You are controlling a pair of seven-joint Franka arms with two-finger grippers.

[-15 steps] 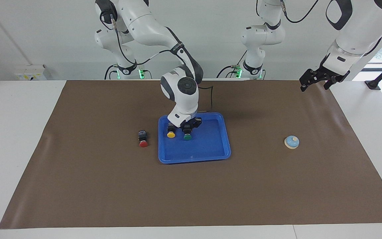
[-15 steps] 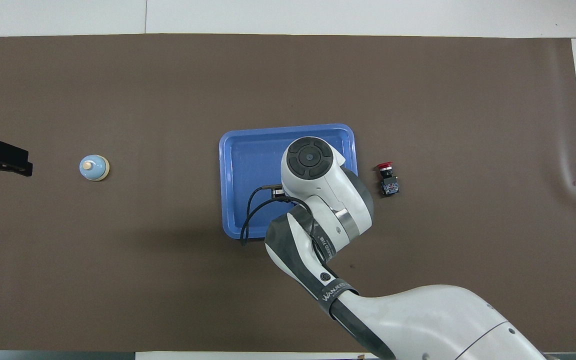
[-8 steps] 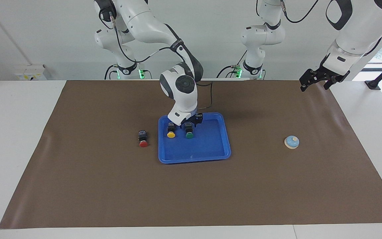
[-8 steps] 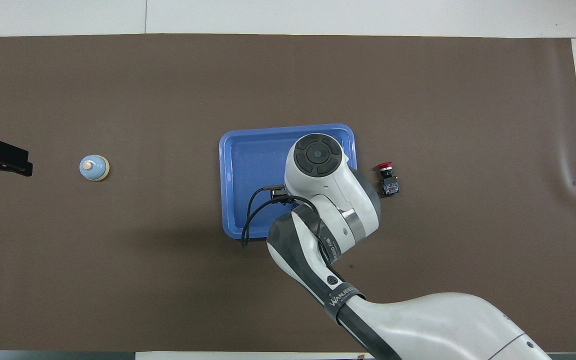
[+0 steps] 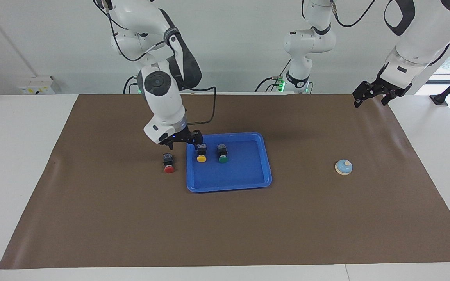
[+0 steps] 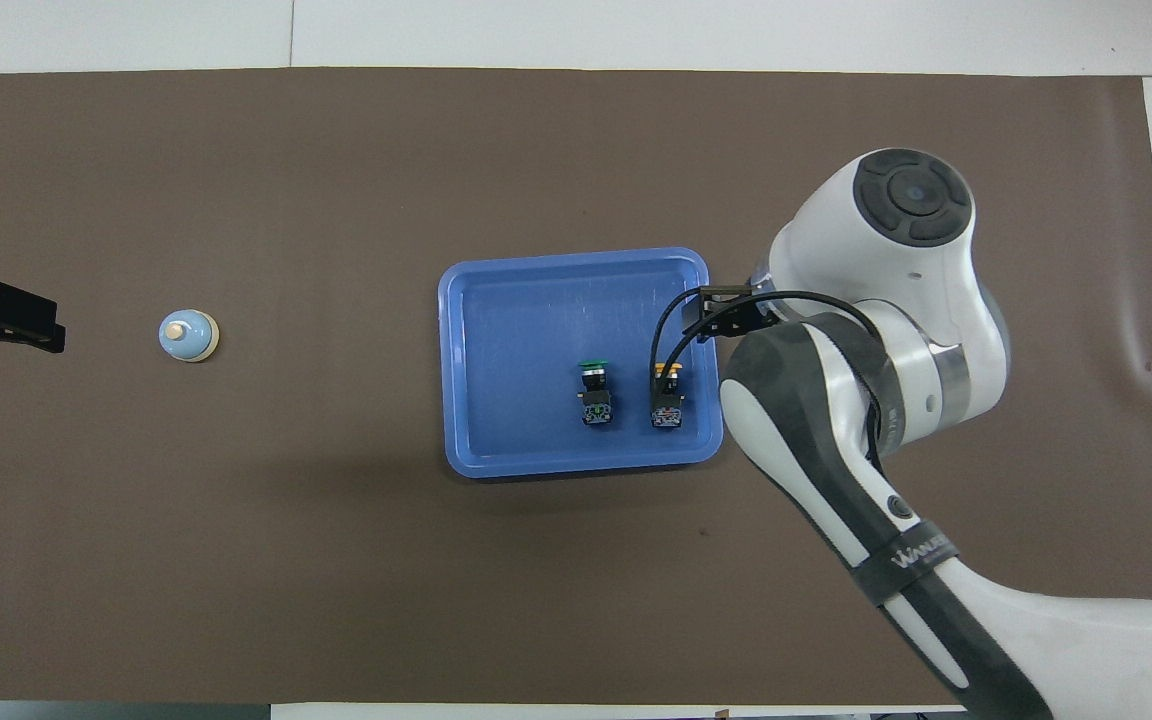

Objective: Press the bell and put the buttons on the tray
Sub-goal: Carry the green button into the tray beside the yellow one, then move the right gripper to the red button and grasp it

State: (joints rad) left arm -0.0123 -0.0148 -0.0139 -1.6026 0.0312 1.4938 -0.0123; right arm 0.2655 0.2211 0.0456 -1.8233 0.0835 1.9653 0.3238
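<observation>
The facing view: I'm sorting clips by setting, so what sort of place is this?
Probably a robotics lab: several white robot arms mounted along a white table spread with a brown mat, with bare white walls and small test props like a blue tray.

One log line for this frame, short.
right gripper: open, above red button | yellow, green: in tray | bell: on mat | left gripper: waiting

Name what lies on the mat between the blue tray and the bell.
Nothing: in both the facing and overhead views the stretch of brown mat between the tray and the bell is bare.
</observation>
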